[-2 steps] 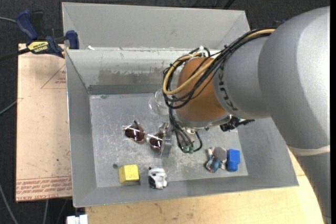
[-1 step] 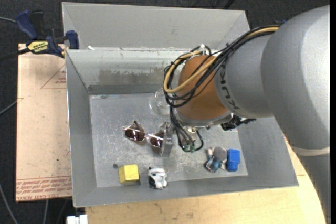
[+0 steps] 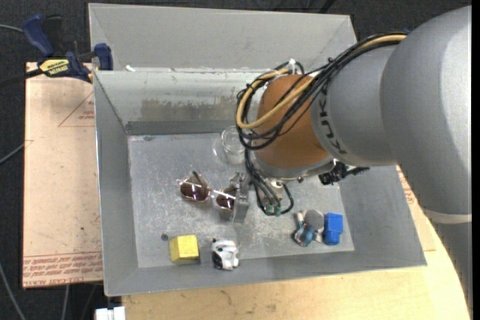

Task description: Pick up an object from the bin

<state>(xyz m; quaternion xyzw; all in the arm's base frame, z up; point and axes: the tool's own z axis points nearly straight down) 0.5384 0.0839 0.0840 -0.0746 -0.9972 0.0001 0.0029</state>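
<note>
My gripper [image 3: 240, 203] hangs low over the middle of the bin floor, below the arm's orange cover. It meets the right end of a pair of sunglasses [image 3: 202, 192] with reddish-brown lenses, which lie flat and stretch away to its left. Whether the gripper has hold of them is hidden. A clear plastic cup [image 3: 229, 147] lies just behind the gripper, partly covered by the arm.
A yellow block [image 3: 184, 248] and a small white and black thing [image 3: 224, 255] lie near the front wall. A blue and grey thing [image 3: 321, 228] lies at the front right. The arm covers the bin's right back part.
</note>
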